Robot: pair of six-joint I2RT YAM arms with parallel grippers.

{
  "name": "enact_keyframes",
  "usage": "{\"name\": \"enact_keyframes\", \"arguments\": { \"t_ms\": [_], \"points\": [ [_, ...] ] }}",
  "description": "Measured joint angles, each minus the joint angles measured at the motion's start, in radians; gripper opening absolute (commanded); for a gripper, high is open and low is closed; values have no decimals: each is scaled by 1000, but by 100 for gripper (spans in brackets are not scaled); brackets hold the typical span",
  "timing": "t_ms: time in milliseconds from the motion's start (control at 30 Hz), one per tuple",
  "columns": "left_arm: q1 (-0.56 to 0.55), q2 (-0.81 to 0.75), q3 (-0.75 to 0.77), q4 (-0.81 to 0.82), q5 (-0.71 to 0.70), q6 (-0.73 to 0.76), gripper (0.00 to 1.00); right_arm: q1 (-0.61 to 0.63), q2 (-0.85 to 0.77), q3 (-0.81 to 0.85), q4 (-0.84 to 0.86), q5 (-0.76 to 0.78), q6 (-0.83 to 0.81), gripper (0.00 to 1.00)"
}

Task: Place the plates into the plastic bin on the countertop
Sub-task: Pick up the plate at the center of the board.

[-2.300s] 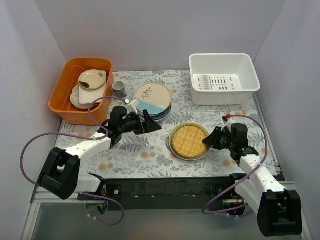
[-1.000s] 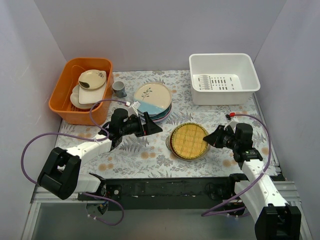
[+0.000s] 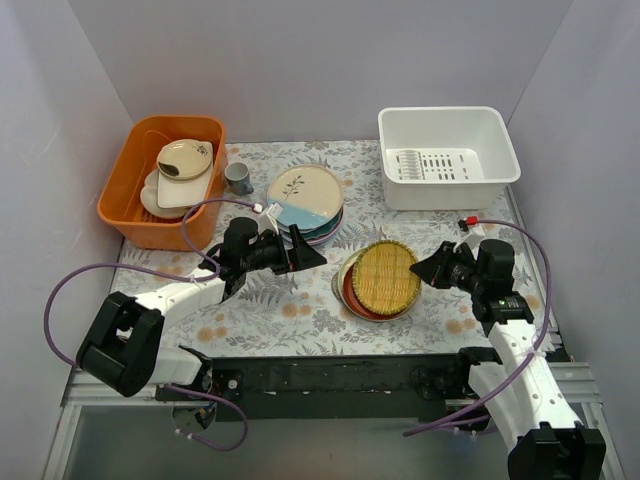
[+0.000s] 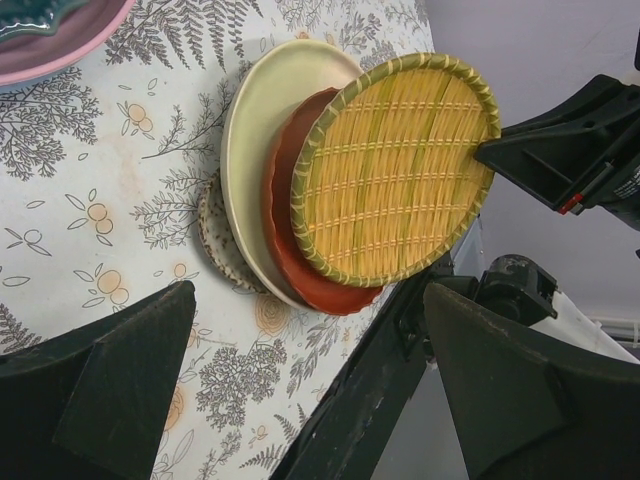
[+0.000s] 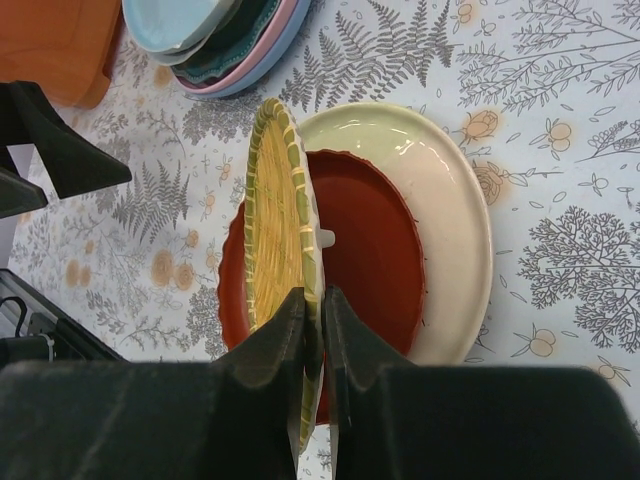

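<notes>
the yellow woven plate (image 5: pixel 270 220) is gripped at its rim by the right claw (image 5: pixel 313 297), tilted over a red plate (image 5: pixel 370 250); the left claw (image 4: pixel 308 295) is spread wide.

Plates partly hidden or cropped
In the left wrist view a speckled plate (image 4: pixel 212 235) shows only a sliver under the cream plate (image 4: pixel 255 130); the red plate (image 4: pixel 280 215) is half covered by the yellow woven plate (image 4: pixel 395 170); the right wrist view's top edge cuts the plate stack (image 5: pixel 225 40) and orange tub (image 5: pixel 55 45)
</notes>
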Motion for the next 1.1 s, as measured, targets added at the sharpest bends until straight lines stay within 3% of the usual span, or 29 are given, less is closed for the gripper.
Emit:
{"name": "enact_keyframes", "arguments": {
  "t_ms": [633, 1100],
  "points": [
    [-50, 100, -3, 182, 76, -55, 98, 0, -12, 63, -1, -81, 50, 1],
    [-86, 147, -3, 219, 80, -68, 98, -2, 0, 63, 52, -126, 87, 1]
  ]
}}
